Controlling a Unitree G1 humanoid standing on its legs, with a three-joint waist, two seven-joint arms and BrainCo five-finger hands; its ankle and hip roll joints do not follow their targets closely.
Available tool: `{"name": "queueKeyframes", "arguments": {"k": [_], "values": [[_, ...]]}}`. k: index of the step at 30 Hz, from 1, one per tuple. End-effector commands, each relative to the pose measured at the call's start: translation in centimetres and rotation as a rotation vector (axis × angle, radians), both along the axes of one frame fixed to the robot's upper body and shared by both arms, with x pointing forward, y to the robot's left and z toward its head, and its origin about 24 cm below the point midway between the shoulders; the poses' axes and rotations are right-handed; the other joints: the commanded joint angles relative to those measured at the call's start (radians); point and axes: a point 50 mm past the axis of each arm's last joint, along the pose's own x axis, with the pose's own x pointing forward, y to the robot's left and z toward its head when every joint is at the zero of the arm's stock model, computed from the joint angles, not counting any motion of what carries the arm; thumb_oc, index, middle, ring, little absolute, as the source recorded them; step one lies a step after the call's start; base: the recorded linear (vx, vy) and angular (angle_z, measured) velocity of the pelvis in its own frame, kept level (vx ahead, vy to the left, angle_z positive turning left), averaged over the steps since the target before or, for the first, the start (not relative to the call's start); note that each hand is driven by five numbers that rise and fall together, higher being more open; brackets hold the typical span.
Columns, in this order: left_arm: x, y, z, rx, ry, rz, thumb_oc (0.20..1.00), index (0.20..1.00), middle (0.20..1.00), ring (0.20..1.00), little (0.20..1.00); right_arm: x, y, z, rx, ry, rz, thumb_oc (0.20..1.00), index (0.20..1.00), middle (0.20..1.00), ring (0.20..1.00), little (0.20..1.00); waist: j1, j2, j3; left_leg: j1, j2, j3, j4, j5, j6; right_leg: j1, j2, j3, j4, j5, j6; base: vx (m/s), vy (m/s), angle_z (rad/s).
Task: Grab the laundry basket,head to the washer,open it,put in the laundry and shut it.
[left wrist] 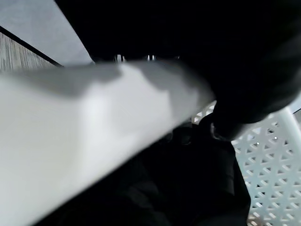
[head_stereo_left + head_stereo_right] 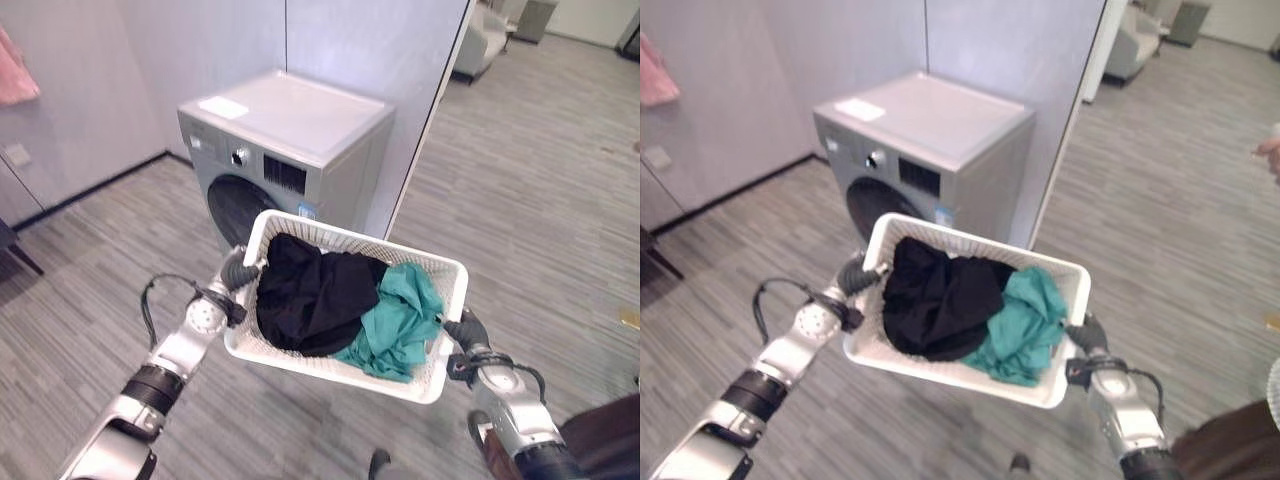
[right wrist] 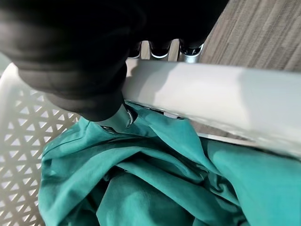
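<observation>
I hold a white lattice laundry basket (image 2: 350, 240) in the air between both hands, just in front of the washer (image 2: 290, 130). A black garment (image 2: 315, 295) fills its left half and a teal garment (image 2: 400, 320) its right half. My left hand (image 2: 238, 270) is curled round the basket's left rim (image 1: 94, 122). My right hand (image 2: 465, 330) is curled over the right rim (image 3: 211, 89), its fingers (image 3: 160, 49) wrapped round the edge above the teal cloth (image 3: 141, 179). The grey front-loading washer stands against the wall with its round dark door (image 2: 235, 210) shut.
A wall panel and a thin partition edge (image 2: 430, 130) rise behind and right of the washer. A pink cloth (image 2: 15, 70) hangs at the far left, above a dark furniture leg (image 2: 15, 250). Wood-look floor spreads to the right, where a person's hand (image 2: 1270, 155) shows.
</observation>
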Motion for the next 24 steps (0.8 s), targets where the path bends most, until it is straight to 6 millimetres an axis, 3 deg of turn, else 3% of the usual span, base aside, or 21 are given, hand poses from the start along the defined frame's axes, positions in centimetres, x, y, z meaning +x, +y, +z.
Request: {"name": "queueKeyframes", "arguments": {"k": [1,9,24], "values": [[1.7,-0.3,4.2,-0.041,-0.177,-0.021,0.200,0.200,0.200,0.200,0.200,1.5,1.0,5.3,0.053,-0.312,0.134,0.200,0.200,0.200,0.200,0.200,-0.009,0.000,-0.086,-0.113,0.052,-0.011,-0.027,0.069,0.003,0.075,-0.059,-0.054,0.127,-0.142,0.097,0.06,-0.124,-0.27],[1.6,-0.4,3.4,-0.046,-0.147,-0.022,0.200,0.200,0.200,0.200,0.200,0.7,-0.1,5.0,-0.007,-0.284,0.133,0.200,0.200,0.200,0.200,0.200,-0.029,0.008,-0.091,-0.110,0.074,-0.041,-0.030,0.065,-0.017,0.104,-0.033,-0.097,0.115,-0.192,0.083,0.03,-0.075,0.08],[1.1,0.2,2.6,-0.054,-0.120,-0.004,0.200,0.200,0.200,0.200,0.200,0.2,-0.7,4.5,-0.019,-0.277,0.105,0.200,0.200,0.200,0.200,0.200,-0.037,0.023,-0.091,-0.094,0.092,-0.043,-0.045,0.066,-0.025,0.119,-0.012,-0.099,0.111,-0.225,0.073,0.01,-0.018,0.04]]}}
